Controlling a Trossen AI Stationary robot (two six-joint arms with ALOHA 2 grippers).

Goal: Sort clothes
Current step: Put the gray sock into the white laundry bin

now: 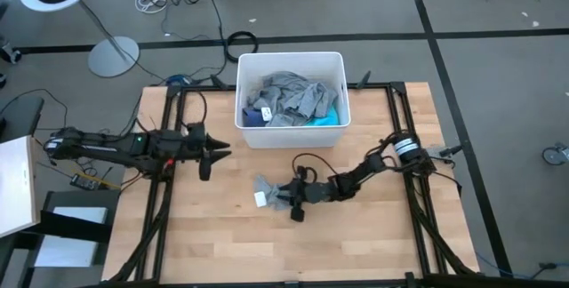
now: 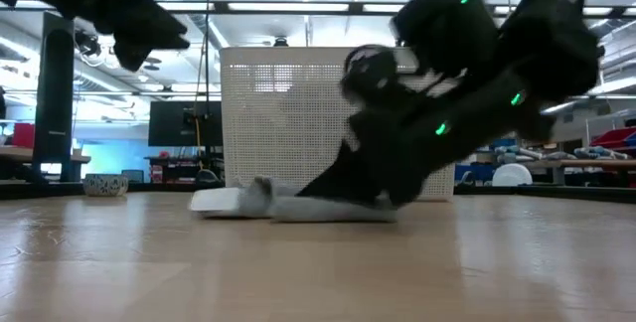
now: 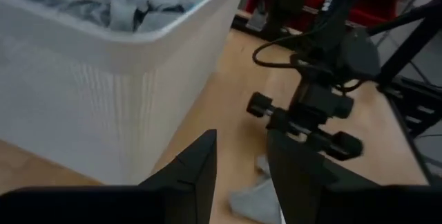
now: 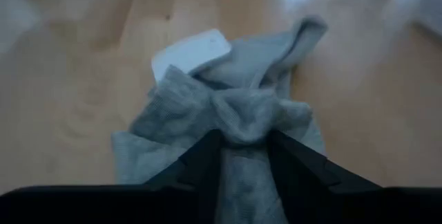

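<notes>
Since your right gripper (image 4: 243,144) is still closing on a bunched fold of the grey sock (image 4: 228,113), lifting may drop it. Your left gripper (image 1: 210,152), jaws apart and empty, waits left of the bin (image 1: 244,92).

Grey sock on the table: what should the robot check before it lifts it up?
1. Right gripper pinching the grey sock: not yet, fabric bunched between the closing fingers.
2. Sock lying on the table: ok, not lifted yet.
3. White tag clear of the fingers: ok.
4. Left gripper away from the sock: ok, open beside the bin.
5. Room in the bin: cannot tell, clothes already piled inside.
</notes>
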